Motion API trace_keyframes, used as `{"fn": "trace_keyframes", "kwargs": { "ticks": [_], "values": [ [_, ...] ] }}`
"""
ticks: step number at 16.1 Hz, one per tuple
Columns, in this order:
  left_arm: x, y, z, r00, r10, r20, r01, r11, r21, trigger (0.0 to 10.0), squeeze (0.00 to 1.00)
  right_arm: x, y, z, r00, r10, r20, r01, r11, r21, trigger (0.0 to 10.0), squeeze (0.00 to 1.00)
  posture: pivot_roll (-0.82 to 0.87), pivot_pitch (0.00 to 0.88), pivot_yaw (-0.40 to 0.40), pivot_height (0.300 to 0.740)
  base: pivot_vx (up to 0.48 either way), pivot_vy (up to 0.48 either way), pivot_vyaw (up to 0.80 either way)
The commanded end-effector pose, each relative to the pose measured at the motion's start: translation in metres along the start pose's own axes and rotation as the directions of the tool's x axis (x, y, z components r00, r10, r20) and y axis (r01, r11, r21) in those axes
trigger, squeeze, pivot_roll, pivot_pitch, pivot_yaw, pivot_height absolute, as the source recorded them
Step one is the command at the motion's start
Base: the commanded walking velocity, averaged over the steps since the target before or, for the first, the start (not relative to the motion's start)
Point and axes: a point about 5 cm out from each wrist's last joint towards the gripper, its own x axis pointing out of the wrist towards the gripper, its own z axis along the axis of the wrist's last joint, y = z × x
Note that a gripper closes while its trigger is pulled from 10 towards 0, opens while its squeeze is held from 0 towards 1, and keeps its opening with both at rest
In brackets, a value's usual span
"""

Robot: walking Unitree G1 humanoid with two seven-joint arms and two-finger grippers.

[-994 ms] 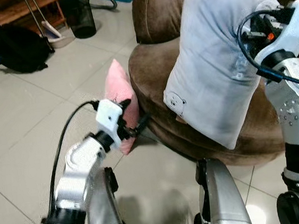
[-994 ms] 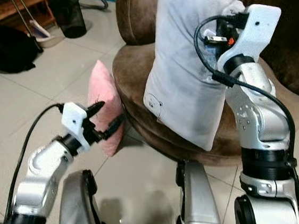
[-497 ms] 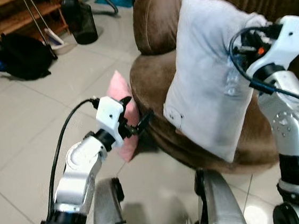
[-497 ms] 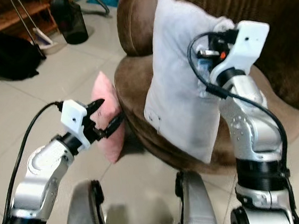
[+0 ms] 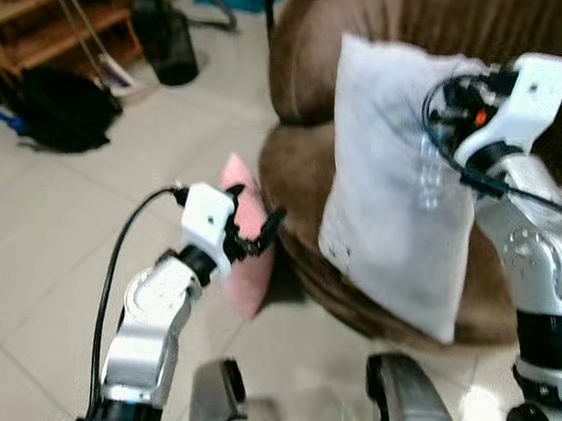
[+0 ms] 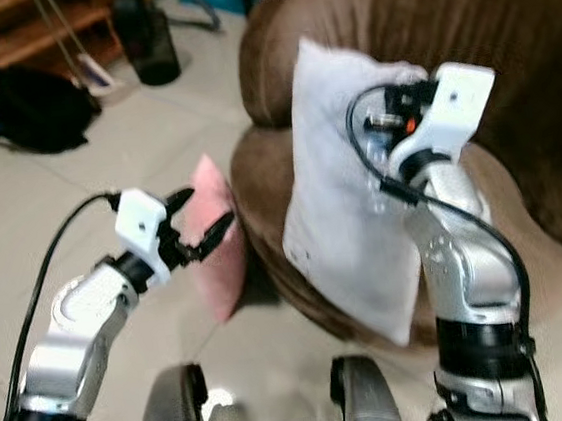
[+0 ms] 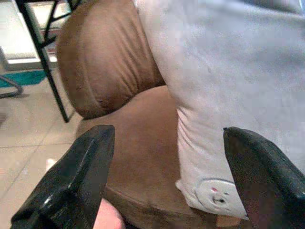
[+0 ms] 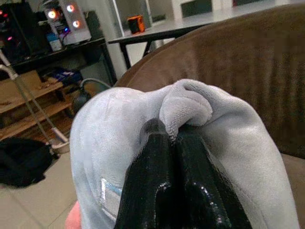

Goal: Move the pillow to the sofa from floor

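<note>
A large grey pillow (image 5: 393,219) hangs upright over the seat of the brown sofa (image 5: 461,11). My right gripper (image 8: 174,136) is shut on a fold at the pillow's top corner. The pillow's lower edge reaches down past the seat's front. A small pink pillow (image 5: 253,274) stands on the tiled floor and leans against the sofa's base. My left gripper (image 5: 258,205) is open just above the pink pillow, pointing at the sofa, with nothing between its fingers (image 7: 71,186).
A black bag (image 5: 64,108), a dark bin (image 5: 168,46) and a wooden shelf (image 5: 30,26) stand at the back left. A black table leg (image 7: 43,57) rises behind the sofa's arm. Open tiled floor lies to the left.
The camera has shifted. My right gripper has carried the grey pillow slightly higher and closer to the sofa's backrest. The left gripper stays open by the pink pillow.
</note>
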Motion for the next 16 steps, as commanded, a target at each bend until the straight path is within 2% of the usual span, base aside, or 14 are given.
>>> {"fn": "trace_keyframes", "kwargs": {
  "ticks": [1, 8, 11, 14, 16],
  "values": [
    [-0.0004, -0.0012, 0.0027, 1.0, 0.002, -0.001, -0.002, 1.0, 0.013, 10.0, 0.0, -0.0043, 0.0058, -0.0018, 1.0, 0.01, -0.006, -0.01, 1.0, 0.002, 10.0, 0.0, -0.02, 0.049, 0.011, 0.665, 0.0, 0.0, 0.0],
    [0.0025, -0.0064, 0.0053, 1.0, -0.013, 0.018, 0.013, 1.0, 0.008, 10.0, 0.0, -0.0084, 0.005, -0.0018, 1.0, -0.011, -0.001, 0.011, 1.0, 0.013, 10.0, 0.0, -0.02, 0.048, 0.014, 0.735, 0.0, 0.0, 0.0],
    [0.0042, -0.0058, 0.007, 1.0, -0.024, 0.017, 0.024, 1.0, 0.002, 10.0, 0.0, -0.0093, 0.0024, -0.0004, 1.0, -0.023, 0.013, 0.022, 1.0, 0.014, 10.0, 0.0, -0.02, 0.048, 0.015, 0.74, 0.0, 0.0, 0.0],
    [0.0055, -0.0065, 0.0075, 0.999, -0.035, 0.013, 0.035, 0.999, 0.0, 10.0, 0.0, -0.012, 0.0009, -0.0017, 0.999, -0.033, 0.016, 0.033, 0.999, 0.019, 10.0, 0.0, -0.02, 0.046, 0.017, 0.74, 0.315, 0.0, 0.0],
    [0.0054, -0.0063, 0.0072, 0.999, -0.041, 0.011, 0.041, 0.999, -0.001, 10.0, 0.0, -0.0143, -0.0009, -0.0036, 0.999, -0.046, 0.009, 0.045, 0.999, 0.016, 10.0, 0.0, -0.02, 0.045, 0.019, 0.74, 0.358, 0.0, -0.68]
  ]
}}
